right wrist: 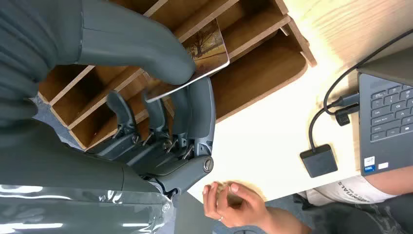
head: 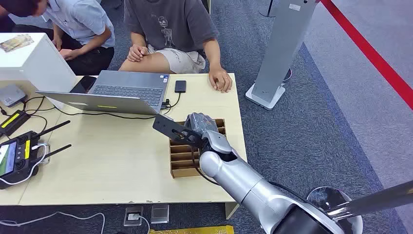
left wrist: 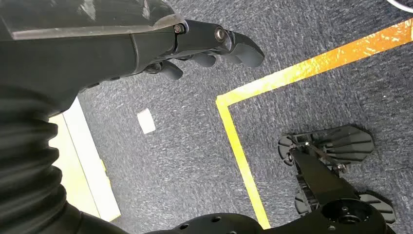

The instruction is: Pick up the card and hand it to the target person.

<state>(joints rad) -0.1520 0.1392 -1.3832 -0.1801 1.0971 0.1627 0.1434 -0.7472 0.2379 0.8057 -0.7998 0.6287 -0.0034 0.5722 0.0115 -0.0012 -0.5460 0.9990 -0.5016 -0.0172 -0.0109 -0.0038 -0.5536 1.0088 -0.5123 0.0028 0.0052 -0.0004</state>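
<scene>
A: Card [right wrist: 207, 51] is pinched between thumb and fingers of the right hand [right wrist: 160, 105], above the wooden slotted tray [right wrist: 253, 53].

B: Only its edge seems held; it could slip toward the person's hand [head: 221, 80] at twelve o'clock. Left hand [left wrist: 214, 46] hangs empty, fingers loosely curled.

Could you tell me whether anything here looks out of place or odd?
A small white card-like scrap lies on the carpet by the yellow tape. On the table nothing stands out; the right robot hand pinches the card.

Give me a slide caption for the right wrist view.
Right hand pinches the card above the wooden slotted organizer, a person's hand resting at the table edge.
</scene>
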